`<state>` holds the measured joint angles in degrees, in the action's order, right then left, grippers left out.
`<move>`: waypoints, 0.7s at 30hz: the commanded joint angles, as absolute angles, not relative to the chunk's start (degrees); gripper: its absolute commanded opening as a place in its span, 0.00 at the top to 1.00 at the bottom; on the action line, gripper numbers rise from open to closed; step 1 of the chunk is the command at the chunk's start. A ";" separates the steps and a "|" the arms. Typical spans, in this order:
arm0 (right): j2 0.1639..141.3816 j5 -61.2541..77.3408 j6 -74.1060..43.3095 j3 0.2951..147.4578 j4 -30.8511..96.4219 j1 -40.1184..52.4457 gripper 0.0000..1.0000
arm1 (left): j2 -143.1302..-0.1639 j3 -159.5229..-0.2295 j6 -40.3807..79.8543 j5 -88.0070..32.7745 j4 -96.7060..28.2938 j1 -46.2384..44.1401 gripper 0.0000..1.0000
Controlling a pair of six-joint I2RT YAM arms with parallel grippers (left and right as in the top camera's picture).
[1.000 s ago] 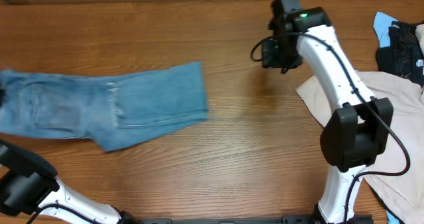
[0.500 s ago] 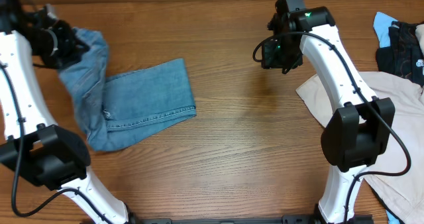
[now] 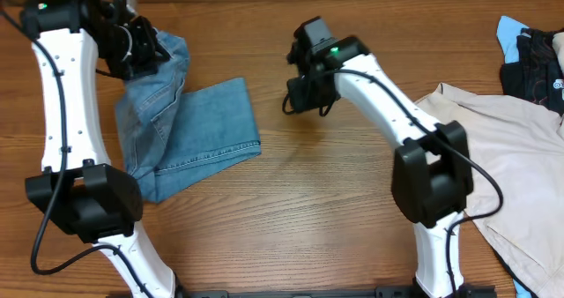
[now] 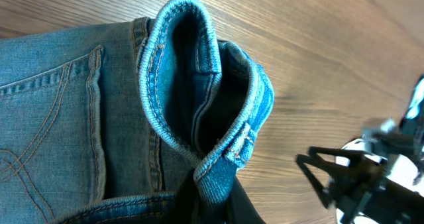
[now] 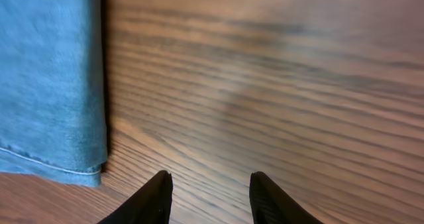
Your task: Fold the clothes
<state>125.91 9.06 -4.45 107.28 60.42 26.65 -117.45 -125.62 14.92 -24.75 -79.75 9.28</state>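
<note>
- Jeans (image 3: 198,130): light-blue denim, on the left half of the table (image 3: 335,219). One leg lies flat with a folded edge toward the middle, and the waistband end is lifted.
- Beige garment (image 3: 520,166): spread at the right edge, dark clothes (image 3: 533,60) beyond it.
- Right gripper (image 5: 209,184): fingers apart, holding nothing, over bare wood just beside the leg's edge.
- Left gripper (image 3: 145,53): far left, clamped on the raised waistband.

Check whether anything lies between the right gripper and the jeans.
Nothing visible does. In the right wrist view, only bare table separates the open right gripper from the folded edge of the jeans.
</note>
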 commanded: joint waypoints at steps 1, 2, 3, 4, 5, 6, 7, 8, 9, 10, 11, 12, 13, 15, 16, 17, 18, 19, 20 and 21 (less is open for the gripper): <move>127.68 9.30 -4.12 106.83 60.27 26.92 0.59 | -116.95 -126.63 15.90 -22.00 -79.53 6.13 0.96; 127.74 9.30 -4.29 106.83 60.31 26.94 0.58 | -116.97 -126.39 15.90 -21.50 -79.46 5.39 0.96; 127.74 9.30 -4.32 106.83 60.31 26.94 0.58 | -116.97 -126.23 15.90 -21.08 -79.37 4.67 0.95; 127.74 9.30 -4.32 106.83 60.36 26.94 0.59 | -116.97 -125.97 15.90 -20.27 -79.18 3.64 0.94; 127.74 9.30 -4.32 106.83 60.51 26.94 0.58 | -116.99 -125.89 15.90 -19.99 -79.09 3.27 0.89; 127.74 9.28 -4.29 106.83 60.88 26.94 0.58 | -116.99 -125.73 15.90 -19.73 -79.02 2.57 0.78; 127.74 9.28 -4.29 106.83 61.34 26.94 0.58 | -116.99 -125.73 15.90 -19.46 -79.05 1.89 0.65; 127.74 9.28 -4.29 106.83 61.54 26.94 0.59 | -116.99 -125.73 15.88 -19.46 -79.00 1.54 0.61; 127.74 9.28 -4.29 106.83 61.60 26.94 0.58 | -116.99 -125.73 15.90 -19.49 -78.91 1.08 0.60; 127.74 9.28 -4.29 106.83 61.60 26.94 0.59 | -116.99 -125.73 15.90 -19.49 -78.85 0.99 0.60; 127.74 9.28 -4.29 106.83 61.60 26.94 0.59 | -116.99 -125.73 15.88 -19.49 -78.87 0.97 0.60; 127.74 9.28 -4.29 106.83 61.71 26.94 0.58 | -116.99 -125.73 15.88 -19.51 -78.89 0.99 0.60; 127.74 9.26 -4.29 106.83 61.84 26.87 0.58 | -116.99 -125.73 15.86 -19.46 -78.96 0.99 0.60; 127.74 9.23 -4.29 106.83 62.00 26.87 0.58 | -116.99 -125.73 15.86 -19.46 -79.02 1.21 0.60; 127.74 9.23 -4.29 106.83 62.00 26.89 0.58 | -116.99 -125.73 15.86 -19.44 -79.00 1.34 0.60; 127.74 9.23 -4.29 106.83 62.00 26.89 0.58 | -116.99 -125.73 15.86 -19.44 -79.00 1.50 0.60; 127.74 9.28 -4.29 106.83 62.06 26.89 0.58 | -116.99 -125.73 15.86 -19.22 -79.02 1.56 0.60; 127.74 9.67 -4.25 106.83 62.63 26.89 0.58 | -116.99 -125.73 15.84 -17.69 -79.18 1.58 0.60; 127.74 10.81 -3.99 106.83 63.02 26.89 0.58 | -116.99 -125.73 15.84 -14.17 -79.55 1.56 0.60; 127.72 12.53 -3.01 106.91 63.55 26.89 0.58 | -116.99 -125.73 15.86 -11.38 -79.94 1.48 0.60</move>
<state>127.79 9.28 -4.43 106.85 62.81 27.03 -117.45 -125.60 15.51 -18.65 -79.22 1.21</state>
